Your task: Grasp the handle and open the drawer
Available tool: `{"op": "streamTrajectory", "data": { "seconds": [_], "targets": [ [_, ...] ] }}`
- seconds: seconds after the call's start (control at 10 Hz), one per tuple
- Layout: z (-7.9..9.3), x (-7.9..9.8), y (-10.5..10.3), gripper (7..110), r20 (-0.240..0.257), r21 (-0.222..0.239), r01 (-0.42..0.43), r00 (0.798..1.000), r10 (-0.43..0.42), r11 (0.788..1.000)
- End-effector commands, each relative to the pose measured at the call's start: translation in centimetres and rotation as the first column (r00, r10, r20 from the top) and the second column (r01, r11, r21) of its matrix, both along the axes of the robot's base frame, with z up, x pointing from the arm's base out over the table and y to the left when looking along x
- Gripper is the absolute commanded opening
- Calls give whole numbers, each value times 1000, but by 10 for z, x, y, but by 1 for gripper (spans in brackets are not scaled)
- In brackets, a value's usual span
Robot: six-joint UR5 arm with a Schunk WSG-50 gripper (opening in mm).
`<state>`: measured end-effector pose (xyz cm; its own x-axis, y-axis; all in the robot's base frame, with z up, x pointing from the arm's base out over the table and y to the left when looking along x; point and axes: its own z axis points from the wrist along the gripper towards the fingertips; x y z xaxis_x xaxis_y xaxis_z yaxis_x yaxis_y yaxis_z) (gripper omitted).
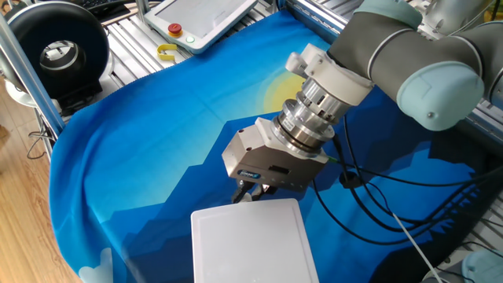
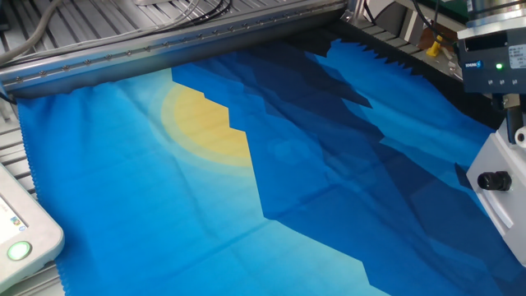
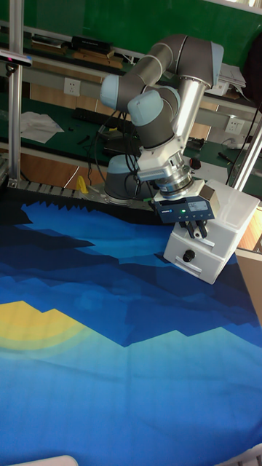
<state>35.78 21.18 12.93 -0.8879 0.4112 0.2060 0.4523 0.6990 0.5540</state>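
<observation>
The drawer belongs to a flat-topped white plastic box at the near edge of the blue cloth. The same box stands at the right in the tall fixed view. My gripper points down at the box's front edge. Its two dark fingers stand close together. Between them, in one fixed view, shows the handle, a small white knob. In the tall fixed view the gripper hangs over the upper front of the box and the handle shows between the fingers. No gap shows between drawer and box.
A dark round knob sits on the box's lower front face. A white pendant with a red button and a yellow tape dispenser lie at the back. Black cables trail right of the arm.
</observation>
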Motion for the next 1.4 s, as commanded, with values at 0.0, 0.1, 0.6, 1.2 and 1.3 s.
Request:
{"op": "streamTrajectory", "data": {
  "seconds": [0.0,0.1,0.6,1.2,1.3],
  "targets": [
    [3,1,2,22,-11,13,20,1000,-20,1000],
    [5,1,2,22,-16,13,26,1000,-26,1000],
    [5,-2,2,7,-42,-7,37,998,-38,999],
    [5,-4,1,7,-50,-7,19,999,-19,1000],
    [4,-3,1,7,-50,-7,19,999,-19,1000]
  ]
}}
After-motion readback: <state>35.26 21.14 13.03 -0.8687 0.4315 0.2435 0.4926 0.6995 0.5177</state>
